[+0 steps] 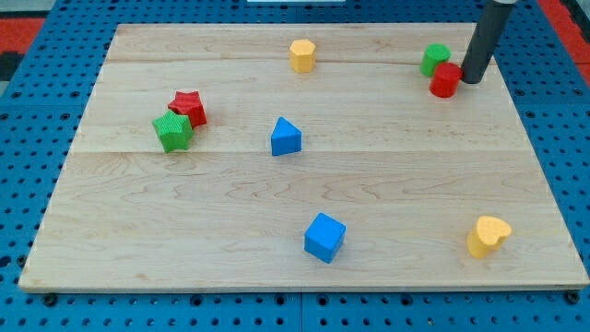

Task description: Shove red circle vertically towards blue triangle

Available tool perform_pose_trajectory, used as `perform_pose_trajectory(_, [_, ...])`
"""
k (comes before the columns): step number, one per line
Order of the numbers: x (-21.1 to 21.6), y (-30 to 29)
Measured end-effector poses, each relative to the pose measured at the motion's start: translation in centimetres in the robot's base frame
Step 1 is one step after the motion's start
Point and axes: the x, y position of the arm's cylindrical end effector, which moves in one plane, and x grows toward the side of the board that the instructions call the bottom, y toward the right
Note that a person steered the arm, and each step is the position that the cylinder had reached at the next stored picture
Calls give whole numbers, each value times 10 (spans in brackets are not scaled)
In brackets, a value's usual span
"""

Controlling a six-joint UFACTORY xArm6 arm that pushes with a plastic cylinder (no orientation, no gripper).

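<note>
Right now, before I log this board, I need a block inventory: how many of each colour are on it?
Red: 2, red circle, red star
Green: 2
Blue: 2, blue triangle, blue cube
Yellow: 2
Total: 8

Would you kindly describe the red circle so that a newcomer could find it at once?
Look at the wooden board, in its corner at the view's top right. There the red circle sits just left of my tip, with a green block touching it above. The only other red piece is a star, far left.
</note>
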Motion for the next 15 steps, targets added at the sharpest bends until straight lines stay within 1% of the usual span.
perform_pose_trajectory(2, [9, -45])
perform_pose_trajectory(5, [64, -138])
perform_pose_trajectory(8, [101, -225])
perform_pose_trajectory(9, [105, -230])
perform_pose_trajectory(10, [101, -142])
perform_pose_trajectory(11, [101, -130])
perform_pose_trajectory(13, [63, -131])
perform_pose_trajectory(14, [63, -131])
perform_pose_trajectory(15, [63, -155])
